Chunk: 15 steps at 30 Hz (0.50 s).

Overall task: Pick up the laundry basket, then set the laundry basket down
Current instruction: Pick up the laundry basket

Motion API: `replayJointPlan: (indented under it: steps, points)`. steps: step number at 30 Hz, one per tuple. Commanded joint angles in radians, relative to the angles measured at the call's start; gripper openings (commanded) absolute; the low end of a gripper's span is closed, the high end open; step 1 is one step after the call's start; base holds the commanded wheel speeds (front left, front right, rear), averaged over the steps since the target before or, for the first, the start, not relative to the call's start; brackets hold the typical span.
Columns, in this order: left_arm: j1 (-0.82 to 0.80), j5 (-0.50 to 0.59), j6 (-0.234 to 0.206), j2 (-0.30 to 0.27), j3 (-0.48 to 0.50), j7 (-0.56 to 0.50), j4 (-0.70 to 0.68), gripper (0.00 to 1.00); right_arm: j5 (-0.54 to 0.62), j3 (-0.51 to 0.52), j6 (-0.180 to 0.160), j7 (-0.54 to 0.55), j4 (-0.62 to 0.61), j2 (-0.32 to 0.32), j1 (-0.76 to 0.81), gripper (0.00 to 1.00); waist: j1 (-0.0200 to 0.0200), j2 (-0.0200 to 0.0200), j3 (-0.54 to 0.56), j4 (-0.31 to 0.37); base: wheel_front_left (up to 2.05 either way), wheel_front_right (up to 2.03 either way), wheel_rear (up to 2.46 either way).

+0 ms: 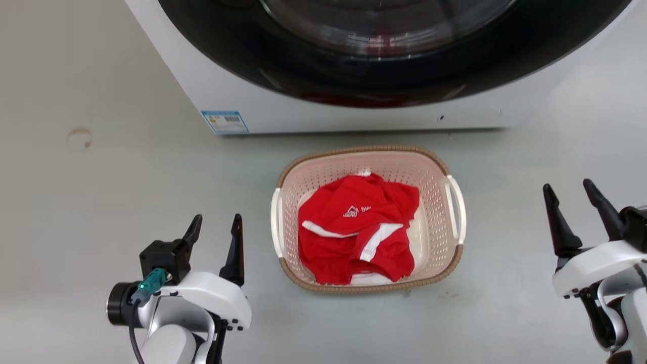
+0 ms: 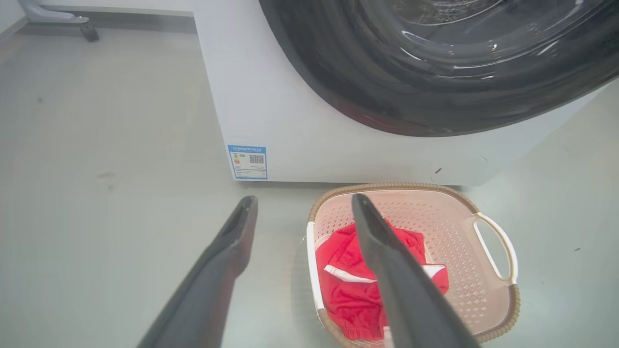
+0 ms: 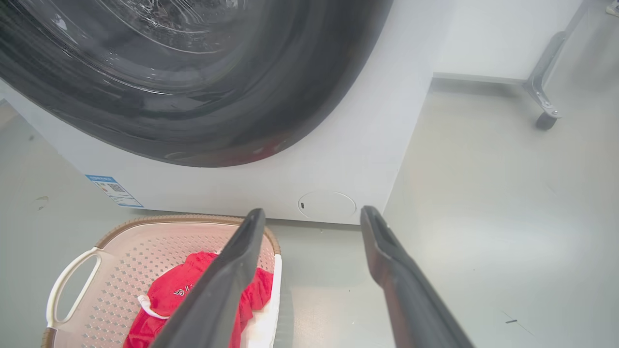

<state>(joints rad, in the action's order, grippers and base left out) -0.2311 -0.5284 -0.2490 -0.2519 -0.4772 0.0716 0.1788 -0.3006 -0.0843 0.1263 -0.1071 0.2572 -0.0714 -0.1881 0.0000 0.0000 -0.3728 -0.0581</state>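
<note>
Your left claw (image 1: 217, 221) hangs spread and empty. Right of it, the laundry basket (image 1: 323, 177) sits on the floor (image 1: 101, 212) before the washing machine (image 1: 313, 114), then your right claw (image 1: 567, 186), equally spread and empty. It looks light, stiff plastic, so take both white side handles (image 1: 276, 222).

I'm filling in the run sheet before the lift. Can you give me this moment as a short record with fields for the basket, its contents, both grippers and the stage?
basket: laundry basket, on the floor in front of the washing machine, apart from it
contents: red garment with white trim
handles: white handles, one on each side, both free
left gripper: left gripper open, left of the basket, not touching
right gripper: right gripper open, right of the basket, wider gap, not touching
stage: pick-up not yet begun
</note>
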Motion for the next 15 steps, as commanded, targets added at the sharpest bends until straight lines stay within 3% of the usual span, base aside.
replayJointPlan:
  steps: [1,15]
  points:
    - [-0.054,-0.004,0.013,-0.006,0.030,0.021,0.000,1.00,-0.017,-0.019,0.004,-0.023,-0.008,-0.026,-0.034,1.00,0.0000,0.0000,-0.075,-0.003,0.00,0.00,0.00]
    - [-0.229,-0.016,0.093,0.070,0.010,0.102,0.175,1.00,-0.073,-0.065,0.004,-0.090,0.045,-0.072,-0.123,1.00,0.0000,0.0000,-0.315,-0.034,0.00,0.00,0.00]
